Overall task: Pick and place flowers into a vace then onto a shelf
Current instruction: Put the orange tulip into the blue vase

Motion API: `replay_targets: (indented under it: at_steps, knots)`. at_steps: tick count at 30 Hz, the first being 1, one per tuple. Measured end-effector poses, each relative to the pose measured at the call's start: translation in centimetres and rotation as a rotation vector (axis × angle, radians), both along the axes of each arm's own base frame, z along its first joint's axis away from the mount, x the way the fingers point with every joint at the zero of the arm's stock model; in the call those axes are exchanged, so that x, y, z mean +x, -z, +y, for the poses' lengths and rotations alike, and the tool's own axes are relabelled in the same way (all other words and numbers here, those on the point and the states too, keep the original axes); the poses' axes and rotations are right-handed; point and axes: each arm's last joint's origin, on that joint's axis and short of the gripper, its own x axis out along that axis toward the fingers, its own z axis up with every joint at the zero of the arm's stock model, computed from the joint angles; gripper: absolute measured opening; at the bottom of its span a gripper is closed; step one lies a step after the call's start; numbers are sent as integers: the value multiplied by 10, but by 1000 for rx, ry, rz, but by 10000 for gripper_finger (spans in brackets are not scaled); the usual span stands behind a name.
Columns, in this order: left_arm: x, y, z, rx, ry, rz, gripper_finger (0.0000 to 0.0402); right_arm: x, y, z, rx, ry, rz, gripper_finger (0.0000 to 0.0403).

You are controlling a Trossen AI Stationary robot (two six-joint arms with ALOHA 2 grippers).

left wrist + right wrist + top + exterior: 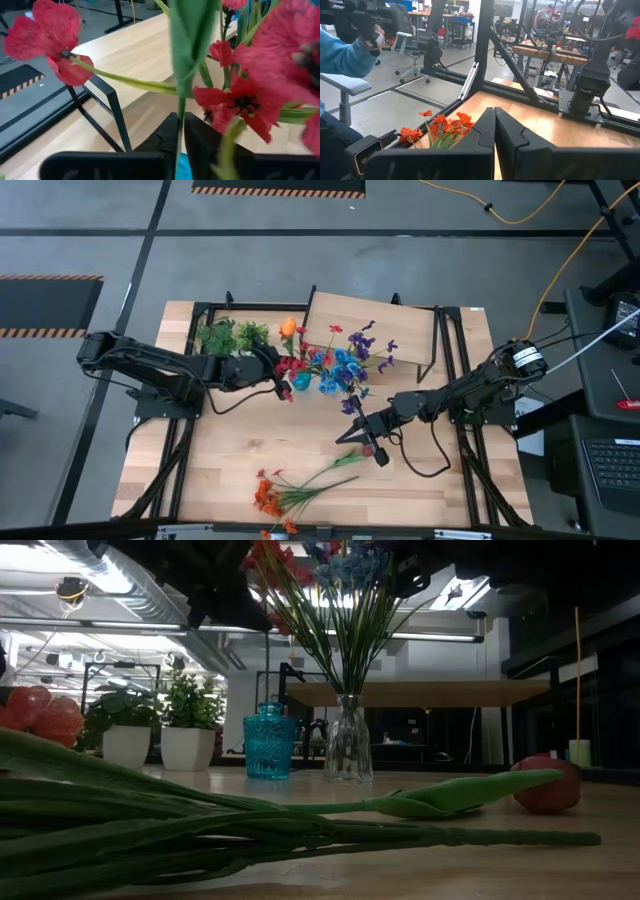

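Left gripper point(179, 131): mine, up by the bouquet, fingers pinched narrow on the green stem of the orange tulip.
Right gripper point(494, 131): mine, jaws closed on nothing, well up over mid-table, pointing toward the front edge.
Vase point(348, 740): clear glass, upright, already carrying red, blue and purple sprays; teal jar point(270, 742) just beside it.
Orange flowers point(290, 492): lying flat near the table's front edge.
Shelf point(372, 328): at the back, behind the vase.
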Motion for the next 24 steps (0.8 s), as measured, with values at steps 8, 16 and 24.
replay_targets:
  at_steps: [8,16,24]
  knots:
    - [1,1,-1,-25,37,0,94,0,0,0,1,0,3,4]
    - [-2,1,-1,-30,33,16,142,0,0,0,2,0,4,4]
    - [-8,2,-5,-20,55,69,152,0,0,0,7,1,7,4]
